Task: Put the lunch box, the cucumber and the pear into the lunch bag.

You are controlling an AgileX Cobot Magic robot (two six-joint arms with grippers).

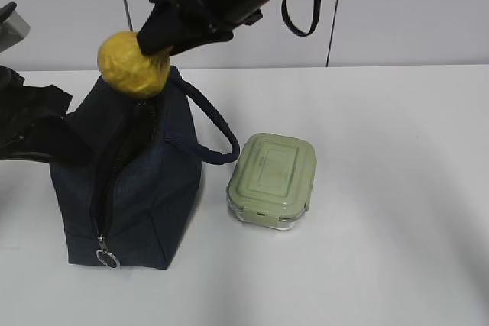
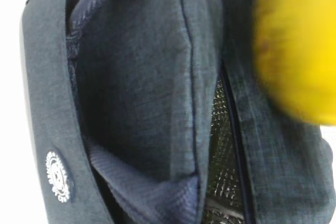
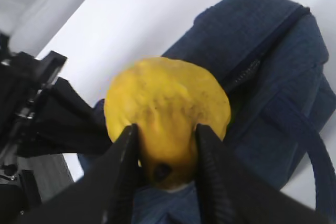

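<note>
A: Pear (image 1: 131, 65) is pinched at its narrow end by the right gripper (image 3: 164, 156), jaws partly closed on it, hanging just above the lunch bag (image 1: 145, 204) opening.

B: Left gripper?

A: Its jaws aren't visible. Left arm (image 1: 30, 124) sits at the bag's side; it reads as clamped shut, probably on fabric to keep the mouth spread.

B: Surfaces?

A: Pear: yellow, dimpled skin, bulbous. Bag: soft navy denim-like weave, silvery quilted lining (image 2: 220, 150), ring pull (image 1: 106, 256).

B: Rest?

A: Lunch box (image 1: 272, 181), sage lid, clear rigid base, on the table (image 1: 397, 188) just beside the bag. Cucumber not visible; can't tell whether it's inside.
</note>
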